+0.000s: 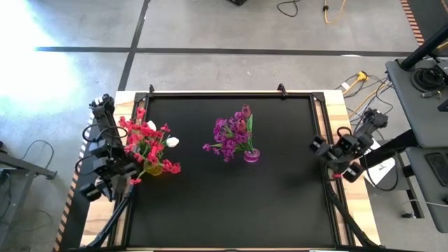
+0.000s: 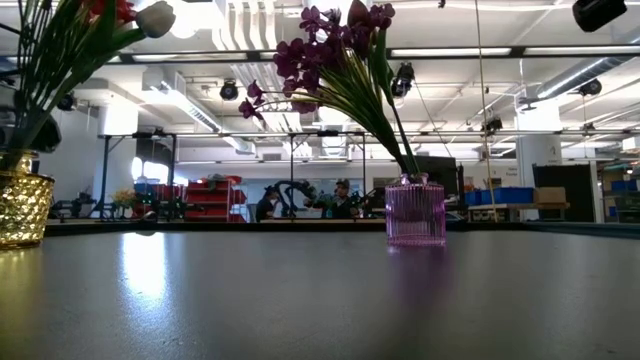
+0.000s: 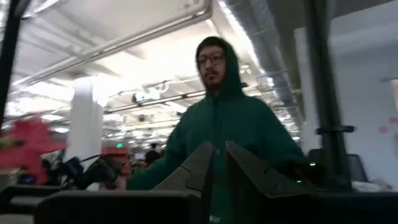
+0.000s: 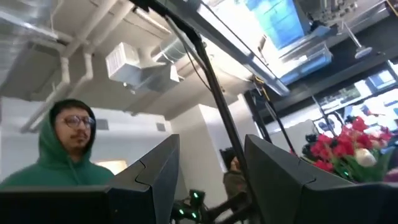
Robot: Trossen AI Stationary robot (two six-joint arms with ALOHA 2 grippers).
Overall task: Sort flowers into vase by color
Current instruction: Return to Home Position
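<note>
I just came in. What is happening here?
Nothing is being handled. The red flowers and a white tulip stand in the yellow vase at the table's left. The purple flowers and a pink tulip bud stand in the purple vase near the middle. The left gripper and right gripper sit at the table's edges, holding nothing.

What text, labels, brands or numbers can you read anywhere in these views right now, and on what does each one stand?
No text can be read in any view.
Yellow vase: no label or brand shows.
Purple vase: no label or brand shows.
Blue overhead screen: content too blurred to read.
Pink marks on the far wall: too blurred to read.
</note>
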